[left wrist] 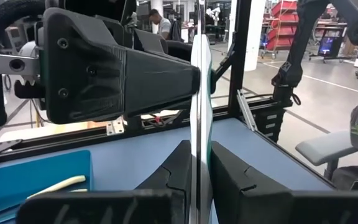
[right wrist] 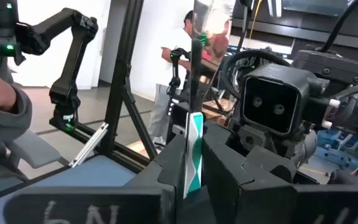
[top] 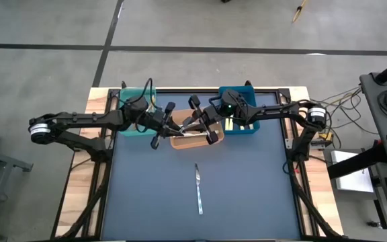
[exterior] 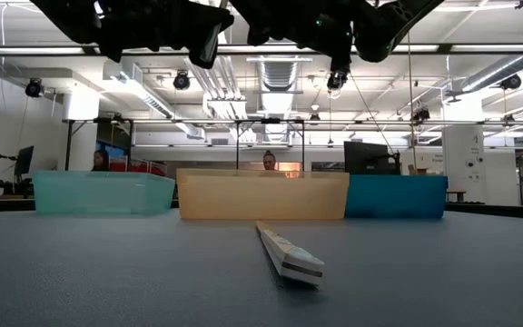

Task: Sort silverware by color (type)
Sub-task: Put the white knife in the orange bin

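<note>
Meeting above the orange bin (top: 192,140), both tools pinch 1 silver utensil (left wrist: 199,118): left tool (left wrist: 196,163) and right tool (right wrist: 193,163) closed on it.

Cannot tell fork, knife or spoon in the slim silver piece (left wrist: 197,93), seen edge-on in the clamped left tool (left wrist: 195,155) and cut off at the picture's edge. Hidden under both dark arms in the high view: part of the tan rectangular plastic bin (top: 187,142). Hidden behind walls in the low view: contents of that bin, the teal translucent bin (exterior: 103,193) and the blue bin (exterior: 396,196). Too small from above and blurred up close to tell its type: the long silver utensil (top: 198,190) on the dark surface (top: 146,195).
</note>
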Controlling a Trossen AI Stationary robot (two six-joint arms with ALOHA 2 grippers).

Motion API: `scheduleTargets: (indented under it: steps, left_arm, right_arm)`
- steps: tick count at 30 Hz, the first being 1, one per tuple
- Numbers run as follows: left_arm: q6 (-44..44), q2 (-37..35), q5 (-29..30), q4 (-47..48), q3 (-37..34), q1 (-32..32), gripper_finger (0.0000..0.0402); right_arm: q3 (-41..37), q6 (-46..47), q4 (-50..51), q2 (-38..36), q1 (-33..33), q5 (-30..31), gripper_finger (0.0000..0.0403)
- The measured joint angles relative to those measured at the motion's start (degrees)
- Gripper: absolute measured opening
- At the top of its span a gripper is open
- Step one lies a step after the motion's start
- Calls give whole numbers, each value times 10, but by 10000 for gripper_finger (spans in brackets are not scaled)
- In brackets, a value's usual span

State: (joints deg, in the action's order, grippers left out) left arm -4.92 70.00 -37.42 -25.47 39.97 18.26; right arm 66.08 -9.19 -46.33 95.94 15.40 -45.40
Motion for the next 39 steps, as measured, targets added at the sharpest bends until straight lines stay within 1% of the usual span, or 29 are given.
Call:
scheduleTargets:
  steps: [7,14,18,20,24,27,30,32,33,39]
  left_arm:
    - [-8,0,7,8,0,0,20]
    - [-9,0,8,11,0,0,20]
    - [-14,0,14,13,0,0,20]
    - [-17,1,21,16,0,0,20]
    - [-28,0,65,29,0,2,19]
    - [-31,-1,77,36,0,4,19]
    - [-32,-6,88,37,0,7,19]
    - [-43,-13,120,56,0,7,19]
    - [-53,-18,149,72,0,7,19]
    - [-109,-63,358,164,0,7,19]
  right_arm:
    - [0,-9,14,0,0,5,25]
    - [0,-13,16,0,0,7,19]
    - [0,-2,22,-1,5,24,20]
    - [0,8,30,-1,7,31,27]
    - [0,16,47,-1,11,39,53]
    - [0,17,55,0,11,42,72]
    - [0,10,71,0,11,71,87]
    - [0,5,90,0,12,94,95]
    - [0,3,103,-2,14,109,99]
    - [0,4,211,-31,27,240,115]
